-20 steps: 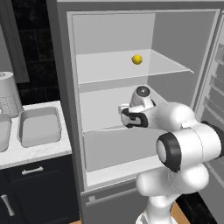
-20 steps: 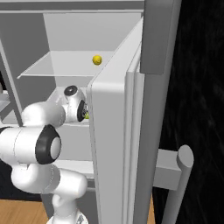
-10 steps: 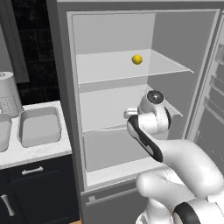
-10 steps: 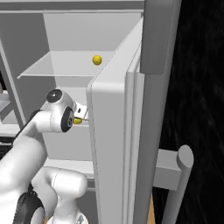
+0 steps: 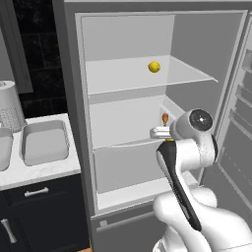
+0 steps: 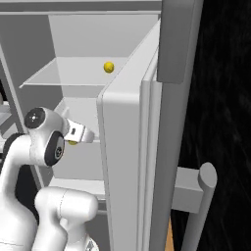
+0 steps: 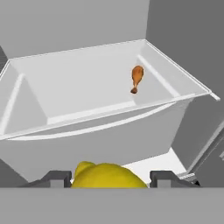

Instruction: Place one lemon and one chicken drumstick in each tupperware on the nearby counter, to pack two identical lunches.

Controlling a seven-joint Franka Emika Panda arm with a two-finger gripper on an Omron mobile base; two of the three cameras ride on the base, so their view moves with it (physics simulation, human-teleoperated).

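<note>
- Two grey rectangular plastic tupperware tubs sit at the far left on the white marble-look counter (image 5: 29,172); the nearer tupperware (image 5: 44,142) shows fully and looks empty, the other tupperware (image 5: 4,147) is cut off by the picture's edge, so its contents cannot be told.
- One judgement for the coming move: the tubs lie well to the left of the two-finger gripper (image 5: 158,132) and lower than it, outside the open grey fridge (image 5: 74,123), so the load would have to come out of the fridge and swing left to the counter.
- One round yellow lemon (image 7: 108,176) sits between the dark finger tips in the hand view, which frame it on both sides; the jaws stand partly apart and appear clamped on it.
- One more small yellow lemon (image 5: 154,67) rests on the upper fridge shelf (image 5: 123,76), above the gripper and well apart from it.
- One brown-orange chicken drumstick (image 7: 136,78) lies in the clear fridge drawer (image 7: 87,87), ahead of the gripper and a little to the right in the hand view, near the drawer's right wall; its long axis runs roughly front to back, thick end farther away, thin bone end toward the hand.
- In the right base view the gripper (image 6: 81,133) reaches toward the fridge interior, close beside the open white door (image 6: 127,162).
</note>
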